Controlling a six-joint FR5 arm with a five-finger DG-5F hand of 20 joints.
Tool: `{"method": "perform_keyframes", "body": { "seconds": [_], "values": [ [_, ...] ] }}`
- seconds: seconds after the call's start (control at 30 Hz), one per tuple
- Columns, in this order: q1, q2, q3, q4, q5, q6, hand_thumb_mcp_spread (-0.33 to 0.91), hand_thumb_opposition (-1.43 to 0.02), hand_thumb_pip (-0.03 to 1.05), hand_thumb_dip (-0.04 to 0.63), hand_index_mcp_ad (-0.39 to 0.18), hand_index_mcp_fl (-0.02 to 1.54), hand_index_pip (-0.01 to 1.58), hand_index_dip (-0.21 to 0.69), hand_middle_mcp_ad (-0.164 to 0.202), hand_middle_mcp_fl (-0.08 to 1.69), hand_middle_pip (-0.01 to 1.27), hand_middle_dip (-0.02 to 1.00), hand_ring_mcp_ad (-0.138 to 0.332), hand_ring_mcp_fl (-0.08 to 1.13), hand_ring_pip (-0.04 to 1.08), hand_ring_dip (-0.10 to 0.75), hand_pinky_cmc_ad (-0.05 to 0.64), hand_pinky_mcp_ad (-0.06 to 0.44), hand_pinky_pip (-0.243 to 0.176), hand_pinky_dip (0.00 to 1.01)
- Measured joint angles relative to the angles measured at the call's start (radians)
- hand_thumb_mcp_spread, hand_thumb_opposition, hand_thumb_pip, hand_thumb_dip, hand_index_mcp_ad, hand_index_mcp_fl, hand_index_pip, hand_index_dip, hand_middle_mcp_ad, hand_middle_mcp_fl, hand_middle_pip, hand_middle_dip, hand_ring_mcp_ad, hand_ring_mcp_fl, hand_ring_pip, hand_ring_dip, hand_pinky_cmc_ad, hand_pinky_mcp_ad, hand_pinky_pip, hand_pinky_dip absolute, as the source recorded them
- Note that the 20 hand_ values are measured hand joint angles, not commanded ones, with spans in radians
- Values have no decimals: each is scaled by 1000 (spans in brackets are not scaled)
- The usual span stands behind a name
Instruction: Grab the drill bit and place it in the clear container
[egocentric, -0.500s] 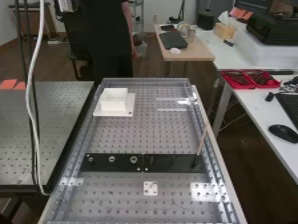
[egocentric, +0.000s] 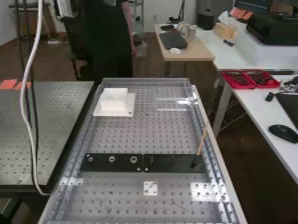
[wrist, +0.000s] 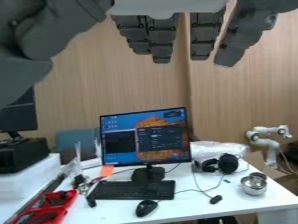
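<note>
In the wrist view the hand (wrist: 159, 40) has its dark grey fingers extended and apart, with nothing between them and the thumb (wrist: 63, 30). Across the perforated bench in the high view lies a black holder strip (egocentric: 157, 168). A thin brown stick (egocentric: 201, 142) leans up from its right end, and slim dark upright pieces stand beside it; I cannot tell which is the drill bit. Farther back on the left, a whitish square box (egocentric: 114, 100) sits on a white base (egocentric: 105, 113); whether it is clear cannot be told.
Raised rails (egocentric: 215, 167) edge the bench. A small white plate (egocentric: 150, 188) lies in front of the strip. To the right stands a desk with red trays (egocentric: 238, 80) and a mouse (egocentric: 283, 133). A pale cable (egocentric: 28, 85) hangs at the left.
The pale cable at the left has swung slightly leftward. The strip, the stick and the whitish box have stayed where they were.
</note>
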Motion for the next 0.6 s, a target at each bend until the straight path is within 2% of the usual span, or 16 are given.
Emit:
{"method": "perform_keyframes", "body": {
  "seconds": [0.1,0.23,0.3,0.53,0.6],
  "values": [
    [0,2,-6,5,18,2,120,-663,159,12,93,23,73,-103,99,7,148,-5,234,3,101,-40,279,229,-61,215],
    [0,2,-18,13,13,3,122,-677,159,12,101,24,86,-101,110,9,155,-3,248,17,101,-42,295,227,-75,227],
    [1,1,-24,18,13,4,122,-689,161,12,105,24,87,-112,110,5,157,-12,250,17,105,-42,312,248,-75,227],
    [3,-9,-45,30,27,9,122,-689,161,12,108,26,87,-112,113,5,159,-12,253,19,103,-42,333,244,-73,230],
    [4,-14,-53,39,23,10,122,-689,161,12,110,26,87,-112,117,5,159,-12,250,16,103,-42,333,243,-91,227]
  ]
}}
